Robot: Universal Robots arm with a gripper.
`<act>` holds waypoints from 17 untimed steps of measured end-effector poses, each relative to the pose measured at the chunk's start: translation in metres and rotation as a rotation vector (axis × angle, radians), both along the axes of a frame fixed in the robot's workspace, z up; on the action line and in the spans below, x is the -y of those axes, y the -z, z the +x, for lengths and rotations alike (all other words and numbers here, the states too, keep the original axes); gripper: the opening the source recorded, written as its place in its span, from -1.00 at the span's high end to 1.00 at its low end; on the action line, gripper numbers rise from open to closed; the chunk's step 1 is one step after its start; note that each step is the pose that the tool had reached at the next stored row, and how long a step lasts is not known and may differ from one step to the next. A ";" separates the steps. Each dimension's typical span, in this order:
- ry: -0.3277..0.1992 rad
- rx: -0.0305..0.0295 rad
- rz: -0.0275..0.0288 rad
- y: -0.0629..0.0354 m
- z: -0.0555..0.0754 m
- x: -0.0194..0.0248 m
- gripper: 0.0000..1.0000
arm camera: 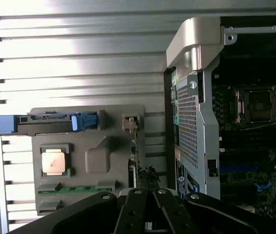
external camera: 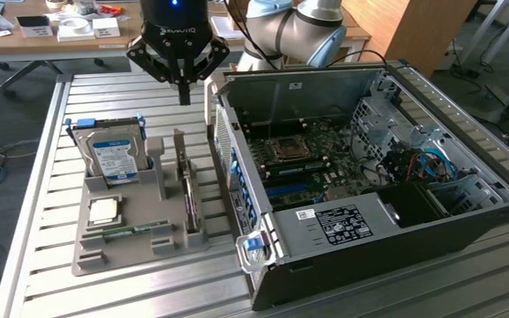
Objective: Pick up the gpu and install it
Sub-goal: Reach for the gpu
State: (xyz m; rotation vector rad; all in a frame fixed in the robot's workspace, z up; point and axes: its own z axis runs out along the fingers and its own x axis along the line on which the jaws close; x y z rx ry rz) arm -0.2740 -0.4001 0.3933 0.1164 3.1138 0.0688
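The gpu [external camera: 186, 189] is a thin dark card standing on its edge in the right-hand slot of a grey holder [external camera: 91, 260], next to the open computer case [external camera: 370, 165]. The wrist view looks down on the gpu [arm camera: 139, 168] edge-on, between the holder [arm camera: 94, 161] and the case's perforated side [arm camera: 187, 126]. My gripper [external camera: 183, 98] hangs above the table, higher than the card and over it. Its fingers are shut with nothing between them. In the wrist view the gripper [arm camera: 147, 197] sits right over the card's end.
The holder also carries a silver hard drive [external camera: 113, 156] with a blue-white label, a square processor chip [external camera: 104, 211] and a green memory stick [external camera: 136, 229]. The case lies open with its motherboard [external camera: 303, 162] exposed. A cluttered desk [external camera: 69, 30] stands behind the slatted metal table [external camera: 34, 199].
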 end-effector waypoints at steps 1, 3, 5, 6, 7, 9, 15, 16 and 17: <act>0.000 0.0001 0.0000 0.0000 0.000 0.0005 0.79; 0.000 0.0000 0.0001 0.0000 0.000 0.0018 0.79; 0.000 0.0000 0.0000 0.0000 0.000 0.0034 0.79; 0.000 0.0001 0.0001 0.0000 -0.001 0.0042 0.79; 0.000 0.0001 0.0000 0.0000 -0.001 0.0051 0.79; 0.000 0.0000 0.0000 0.0000 -0.001 0.0072 0.79; 0.000 0.0000 0.0000 0.0000 -0.002 0.0127 0.79; 0.000 0.0000 0.0000 0.0000 -0.002 0.0135 0.79; 0.000 0.0000 -0.0001 0.0000 -0.002 0.0145 0.79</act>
